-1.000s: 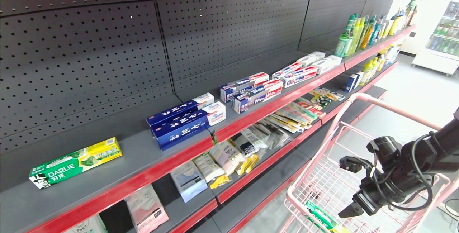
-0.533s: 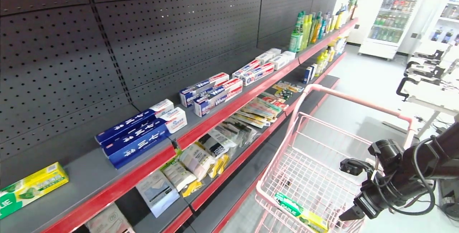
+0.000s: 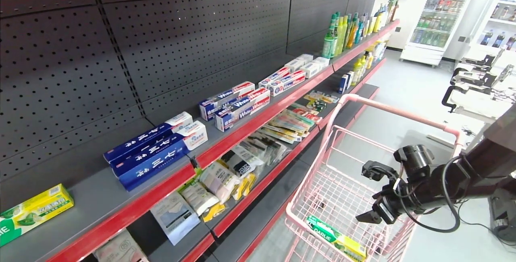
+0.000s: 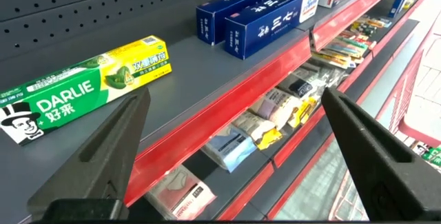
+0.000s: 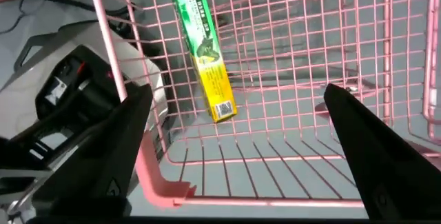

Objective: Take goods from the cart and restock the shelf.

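Observation:
A green and yellow toothpaste box lies on the floor of the pink wire cart. My right gripper hangs over the cart's right side, above and to the right of that box. In the right wrist view its fingers stand wide apart, so it is open and empty, with the box beyond them inside the cart. A matching toothpaste box lies at the left end of the shelf. My left gripper is open before the shelf, near that box.
Blue toothpaste boxes and white and blue ones lie further along the shelf, then bottles. Bare shelf lies between the green box and the blue ones. Packets fill the lower shelf. Drink fridges stand behind.
The head camera has swung right, so the shelf slid left and the cart came into fuller view. My right gripper has shifted only slightly over the cart.

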